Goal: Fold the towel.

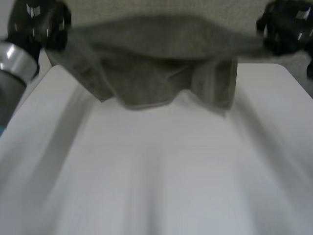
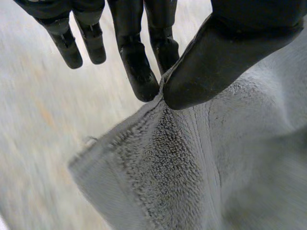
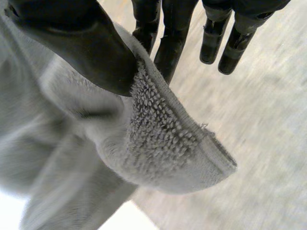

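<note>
Towel [image 1: 161,73] hangs nearest the lens in the head view, a grey terry sheet stretched between the left hand [image 1: 39,22] and the right hand [image 1: 286,27] and held up over the white desk [image 1: 161,176]. Its lower edge sags in uneven folds, with one flap doubled over toward the right arm's side; whether that edge touches the desk I cannot tell. In the left wrist view that hand is clamped on the cloth: its thumb [image 2: 225,57] pinches the towel's edge near a corner against the fingers [image 2: 139,72], the outer ones standing straight and free. In the right wrist view the right hand pinches likewise, its thumb [image 3: 86,52] bearing on the looped pile beside the hemmed corner, which curls loose past the grip. Both holds look shallow, so I judge the heavy cloth could slip out if the arms swing or pull apart too hard. The bunched lower edge could also land creased and spoil the fold. Nothing on the desk below appears to block laying it down.
</note>
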{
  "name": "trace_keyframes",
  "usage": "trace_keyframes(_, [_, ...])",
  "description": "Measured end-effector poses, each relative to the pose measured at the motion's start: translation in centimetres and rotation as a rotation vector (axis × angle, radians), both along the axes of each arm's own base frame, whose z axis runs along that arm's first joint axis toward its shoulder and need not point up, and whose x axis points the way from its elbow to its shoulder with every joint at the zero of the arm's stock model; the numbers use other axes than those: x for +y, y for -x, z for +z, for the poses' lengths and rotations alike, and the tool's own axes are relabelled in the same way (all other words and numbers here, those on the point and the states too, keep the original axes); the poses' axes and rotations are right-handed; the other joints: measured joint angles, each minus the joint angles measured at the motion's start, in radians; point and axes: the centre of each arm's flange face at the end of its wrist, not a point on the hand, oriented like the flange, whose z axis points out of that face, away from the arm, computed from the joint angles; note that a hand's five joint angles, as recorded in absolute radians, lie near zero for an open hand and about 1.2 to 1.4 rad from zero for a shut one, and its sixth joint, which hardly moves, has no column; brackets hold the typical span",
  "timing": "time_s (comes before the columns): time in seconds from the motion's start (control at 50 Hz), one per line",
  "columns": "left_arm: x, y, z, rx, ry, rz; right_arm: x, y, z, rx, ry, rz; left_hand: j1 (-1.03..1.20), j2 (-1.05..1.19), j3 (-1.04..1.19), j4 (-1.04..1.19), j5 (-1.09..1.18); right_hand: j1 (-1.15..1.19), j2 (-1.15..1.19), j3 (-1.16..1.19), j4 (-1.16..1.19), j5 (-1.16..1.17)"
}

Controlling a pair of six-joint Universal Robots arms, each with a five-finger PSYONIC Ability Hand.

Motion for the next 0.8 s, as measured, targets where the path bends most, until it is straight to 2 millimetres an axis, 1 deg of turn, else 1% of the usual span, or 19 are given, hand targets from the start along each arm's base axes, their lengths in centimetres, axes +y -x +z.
trace_keyframes(0.02, [0.1, -0.6, -1.4, -0.011, -0.040, 0.008, 0.4, 0.0, -1.1, 0.027, -0.024, -0.002, 0.000, 0.000, 0.000, 0.000, 0.000, 0.000, 0.000, 0.000, 0.000, 0.000])
trace_keyframes(0.04, [0.2, -0.9, -2.2, -0.017, -0.064, 0.010, 0.6, 0.0, -1.8, 0.043, -0.039, -0.004, 0.000, 0.000, 0.000, 0.000, 0.000, 0.000, 0.000, 0.000, 0.000, 0.000])
trace_keyframes(0.08, [0.9, -1.7, -4.7, -0.037, -0.142, 0.010, 1.7, 0.1, -3.9, 0.092, -0.098, -0.004, 0.000, 0.001, 0.000, 0.000, 0.000, 0.000, 0.000, 0.000, 0.000, 0.000])
trace_keyframes(0.1, [1.1, -1.9, -5.2, -0.041, -0.159, 0.007, 2.0, 0.1, -4.4, 0.102, -0.113, -0.004, 0.000, 0.001, 0.000, 0.000, 0.000, 0.000, 0.000, 0.000, 0.000, 0.000])
trace_keyframes(0.12, [1.7, -2.1, -6.2, -0.049, -0.192, -0.001, 2.7, 0.2, -5.4, 0.118, -0.147, -0.003, 0.000, 0.001, 0.000, 0.000, 0.000, 0.000, 0.000, 0.000, 0.000, 0.000])
trace_keyframes(0.14, [2.0, -2.2, -6.6, -0.053, -0.206, -0.005, 3.0, 0.3, -5.8, 0.124, -0.162, -0.003, 0.000, 0.001, 0.000, 0.000, 0.000, 0.000, 0.000, 0.000, 0.000, 0.000])
trace_keyframes(0.16, [2.8, -2.4, -7.4, -0.059, -0.236, -0.016, 3.7, 0.5, -6.7, 0.135, -0.197, -0.004, 0.000, 0.001, 0.000, 0.000, 0.000, 0.000, 0.000, 0.000, 0.000, 0.000])
trace_keyframes(0.22, [4.3, -2.5, -8.7, -0.068, -0.283, -0.037, 5.0, 1.0, -8.2, 0.143, -0.260, -0.011, 0.000, 0.001, 0.000, 0.000, 0.000, 0.000, 0.000, 0.000, 0.000, 0.000])
trace_keyframes(0.3, [6.1, -2.6, -9.3, -0.072, -0.311, -0.058, 6.1, 1.7, -8.9, 0.131, -0.308, -0.033, 0.000, 0.001, 0.000, 0.000, 0.000, 0.000, 0.000, 0.000, 0.000, 0.000])
trace_keyframes(0.36, [7.0, -2.6, -9.0, -0.072, -0.304, -0.065, 6.6, 2.1, -8.5, 0.117, -0.312, -0.051, 0.000, 0.001, 0.000, 0.000, 0.000, 0.000, 0.000, 0.000, 0.000, 0.000])
trace_keyframes(0.42, [7.6, -2.7, -7.6, -0.066, -0.269, -0.064, 7.1, 2.4, -6.9, 0.095, -0.288, -0.068, 0.000, 0.001, 0.000, 0.000, 0.000, 0.000, 0.000, 0.000, 0.000, 0.000])
trace_keyframes(0.46, [8.1, -2.8, -5.9, -0.059, -0.231, -0.058, 7.5, 2.6, -5.1, 0.074, -0.260, -0.078, 0.000, 0.001, 0.000, 0.000, 0.000, 0.000, 0.000, 0.000, 0.000, 0.000])
trace_keyframes(0.54, [8.8, -3.2, -3.5, -0.049, -0.177, -0.044, 8.2, 2.9, -2.3, 0.038, -0.211, -0.092, 0.000, 0.001, 0.000, 0.000, 0.000, 0.000, 0.000, 0.000, 0.000, 0.000])
trace_keyframes(0.58, [9.4, -3.6, -1.6, -0.042, -0.135, -0.027, 8.9, 3.1, 0.1, 0.005, -0.165, -0.097, 0.000, 0.001, 0.000, 0.000, 0.000, 0.001, 0.000, 0.000, 0.000, 0.000])
trace_keyframes(0.62, [9.5, -4.1, -0.4, -0.034, -0.111, -0.012, 9.2, 3.1, 1.5, -0.013, -0.134, -0.098, 0.000, 0.001, 0.000, 0.000, 0.000, 0.002, 0.000, 0.000, 0.000, 0.000])
trace_keyframes(0.66, [9.4, -4.5, 0.4, -0.023, -0.095, 0.001, 9.2, 3.2, 2.3, -0.023, -0.113, -0.097, 0.000, 0.001, 0.000, 0.000, 0.000, 0.002, 0.000, 0.000, 0.000, 0.000])
trace_keyframes(0.72, [9.0, -5.0, 0.9, -0.004, -0.093, 0.016, 8.8, 3.3, 2.9, -0.029, -0.102, -0.096, 0.000, 0.001, 0.000, 0.000, 0.000, 0.002, 0.000, 0.000, 0.000, 0.000])
trace_keyframes(0.76, [8.4, -5.2, 0.6, 0.006, -0.110, 0.020, 8.2, 3.3, 2.6, -0.025, -0.113, -0.097, 0.000, 0.001, 0.000, 0.000, 0.000, 0.002, 0.000, 0.000, 0.000, 0.000])
trace_keyframes(0.8, [7.4, -5.2, -0.4, 0.014, -0.151, 0.021, 7.0, 3.2, 1.5, -0.004, -0.139, -0.096, 0.000, 0.001, 0.000, 0.000, 0.000, 0.002, 0.000, 0.000, 0.000, 0.000])
